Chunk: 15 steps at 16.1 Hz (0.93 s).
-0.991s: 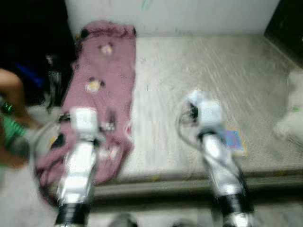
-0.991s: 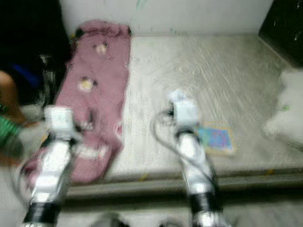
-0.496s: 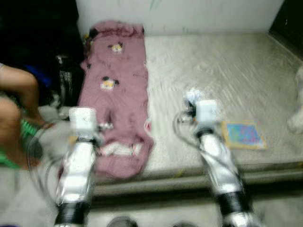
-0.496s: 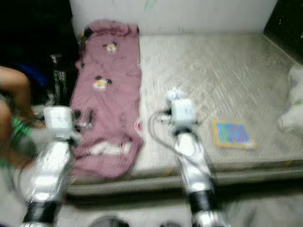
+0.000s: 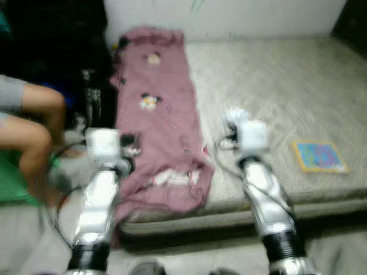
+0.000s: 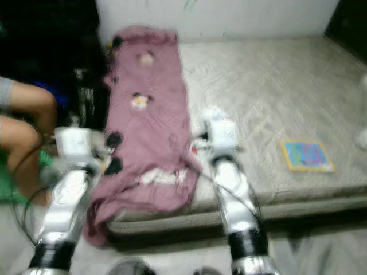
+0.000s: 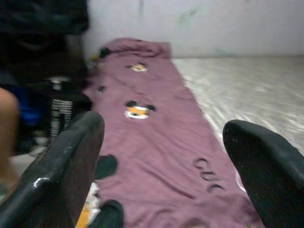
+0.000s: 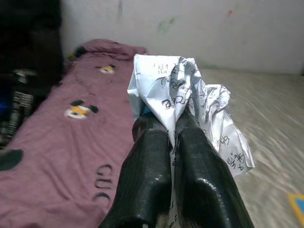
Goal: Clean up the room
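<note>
Clamped tight in the right gripper [image 8: 171, 137] is a crumpled printed paper [image 8: 190, 102], held above the mattress [image 5: 275, 86]; the left gripper [image 7: 161, 156] hangs spread and empty over the mauve blanket [image 5: 163, 120]. Over the last second the head view has swung leftward, bringing a seated person's legs [image 5: 34, 126] further in, so the robot seems to be turning to carry the paper away. A colourful booklet [image 5: 319, 156] remains on the mattress.

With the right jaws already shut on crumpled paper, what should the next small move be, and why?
Probably carry the crumpled paper away from the mattress to look for a bin: the right gripper is clamped on it and no bin is in sight. The left gripper is open above the maroon blanket.
</note>
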Motion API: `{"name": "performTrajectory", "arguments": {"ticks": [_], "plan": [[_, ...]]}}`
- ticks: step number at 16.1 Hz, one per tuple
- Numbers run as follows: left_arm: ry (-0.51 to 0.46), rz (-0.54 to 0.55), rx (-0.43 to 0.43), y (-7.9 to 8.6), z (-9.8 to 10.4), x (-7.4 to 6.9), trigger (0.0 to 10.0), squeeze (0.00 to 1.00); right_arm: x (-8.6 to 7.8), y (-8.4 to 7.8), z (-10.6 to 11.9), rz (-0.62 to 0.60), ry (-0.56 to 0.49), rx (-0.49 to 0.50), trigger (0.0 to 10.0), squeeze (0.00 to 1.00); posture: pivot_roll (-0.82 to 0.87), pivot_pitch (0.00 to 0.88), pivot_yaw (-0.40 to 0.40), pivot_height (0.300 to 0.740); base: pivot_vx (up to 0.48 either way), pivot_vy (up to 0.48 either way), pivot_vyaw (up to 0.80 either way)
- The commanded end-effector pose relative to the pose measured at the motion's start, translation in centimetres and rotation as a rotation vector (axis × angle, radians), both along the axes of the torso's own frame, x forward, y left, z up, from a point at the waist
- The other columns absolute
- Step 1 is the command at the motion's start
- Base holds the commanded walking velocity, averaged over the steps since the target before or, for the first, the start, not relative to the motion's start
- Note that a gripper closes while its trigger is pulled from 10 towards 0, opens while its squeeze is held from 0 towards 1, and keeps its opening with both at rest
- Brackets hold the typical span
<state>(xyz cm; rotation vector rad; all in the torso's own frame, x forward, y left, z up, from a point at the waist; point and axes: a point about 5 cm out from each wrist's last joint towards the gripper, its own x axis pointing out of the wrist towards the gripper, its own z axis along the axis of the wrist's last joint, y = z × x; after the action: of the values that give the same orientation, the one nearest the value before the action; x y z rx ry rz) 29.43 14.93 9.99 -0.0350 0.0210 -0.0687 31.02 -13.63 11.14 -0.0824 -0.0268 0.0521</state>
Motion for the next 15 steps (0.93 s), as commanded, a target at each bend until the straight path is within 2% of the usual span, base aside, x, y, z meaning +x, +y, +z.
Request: {"name": "performTrajectory", "arguments": {"ticks": [1,9,15], "plan": [[-0.022,0.027,0.01,0.95,0.52,0.16,10.0,0.0,0.2,0.88,0.7,0.028,-0.028,0.018,10.0,0.0,0.09,0.0,0.022,0.74,0.0,0.48,0.0],[-0.05,0.017,-0.001,0.52,1.0,0.19,10.0,0.0,0.11,1.22,0.66,0.04,-0.033,-0.01,10.0,0.0,0.1,0.0,0.026,0.74,0.0,0.035,0.06],[-0.04,0.016,-0.027,0.28,0.9,0.23,10.0,0.0,0.05,1.28,0.57,0.042,-0.03,-0.008,10.0,0.0,0.1,0.0,0.029,0.74,0.0,0.0,0.8]]}}
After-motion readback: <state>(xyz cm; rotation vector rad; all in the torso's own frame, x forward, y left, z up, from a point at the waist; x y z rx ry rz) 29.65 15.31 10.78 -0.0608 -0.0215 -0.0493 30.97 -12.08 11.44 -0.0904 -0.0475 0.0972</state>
